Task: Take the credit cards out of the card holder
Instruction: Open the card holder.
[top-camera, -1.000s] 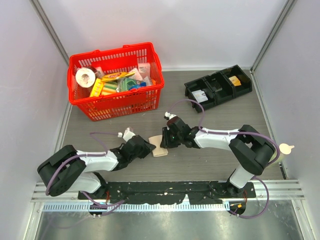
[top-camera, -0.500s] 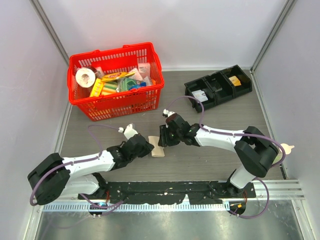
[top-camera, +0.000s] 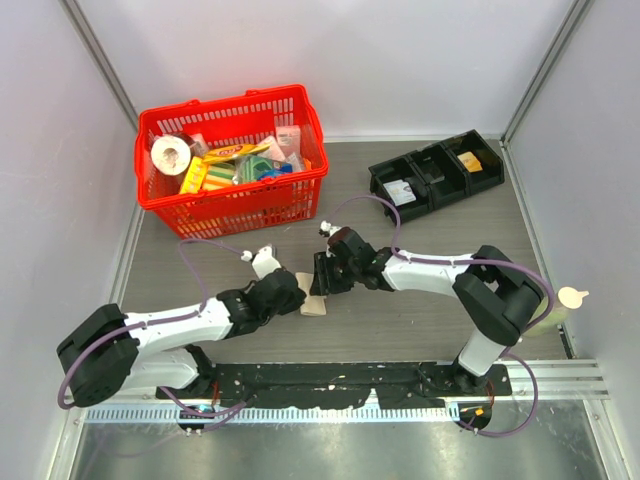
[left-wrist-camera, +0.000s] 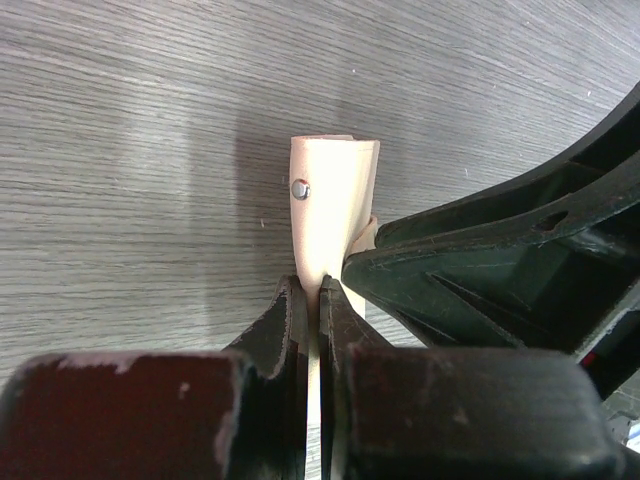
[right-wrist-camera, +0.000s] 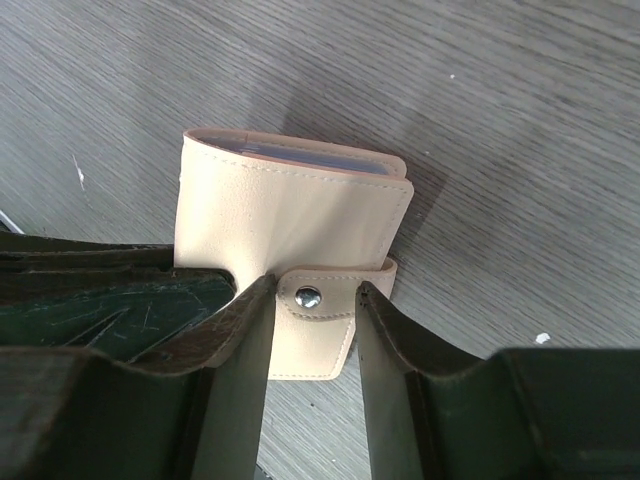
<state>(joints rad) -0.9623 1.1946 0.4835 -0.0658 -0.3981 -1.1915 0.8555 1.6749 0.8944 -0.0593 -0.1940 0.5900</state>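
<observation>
Change is at the middle of the desk (top-camera: 400, 330), not at the red basket (top-camera: 240, 212) on the far left. The left end effector (left-wrist-camera: 312, 300), partly apart a second ago, has pinched tight on a tan edge of the card holder (right-wrist-camera: 290, 215), with only the thin material between its fingers. The card holder sits between the two arms near the front middle of the desk, folded, with its closure tab (right-wrist-camera: 320, 335) snapped down. It is tipped up, not lying flat. To its right, the right end effector (right-wrist-camera: 313, 288) has widened over the same second. It now stands half apart with a finger on each side of the tab's snap, not visibly squeezing it. The left arm appears to be the anchor now, so that the right can work the tab loose. No credit cards show; only a blue-grey sleeve edge peeps from the fold. The black tray (top-camera: 435, 178) lies far right, well apart.
</observation>
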